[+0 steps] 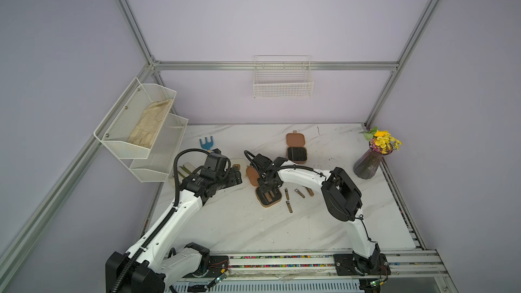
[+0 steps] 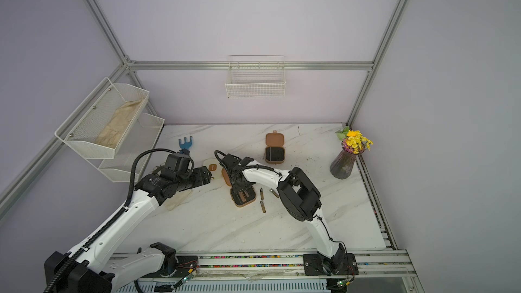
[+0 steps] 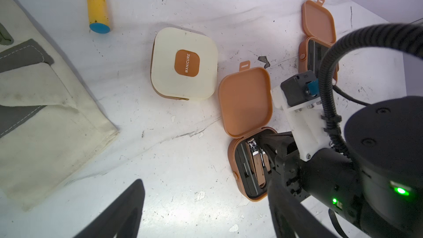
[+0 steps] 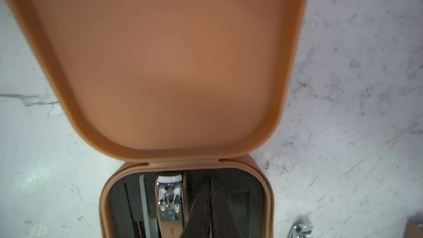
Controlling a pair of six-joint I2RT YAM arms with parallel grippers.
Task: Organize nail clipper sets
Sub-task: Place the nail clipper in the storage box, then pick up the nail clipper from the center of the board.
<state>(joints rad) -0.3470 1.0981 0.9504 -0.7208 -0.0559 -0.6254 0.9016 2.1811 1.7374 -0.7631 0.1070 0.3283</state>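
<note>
Presently: right gripper (image 4: 209, 193) jaws pressed together, sunk inside open brown case (image 4: 160, 65); silver clipper (image 4: 170, 202) seated just beside; loose clippers (image 1: 289, 206) scattered further out; left gripper (image 3: 206, 182) jaws held apart, cream case (image 3: 184, 62) shut, seen ahead.

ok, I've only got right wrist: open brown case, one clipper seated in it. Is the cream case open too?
Observer: No. The cream rounded-square plastic case labelled MANICURE lies shut, next to the lid of your open brown hinged case.
Operator: Other brown one?
Observer: The second brown hinged case lies open too, farther back toward the wall.
Operator: Loose tools?
Observer: Four slim metal clippers lie loose on the white marble table, beside your open case on the right arm's side.
</note>
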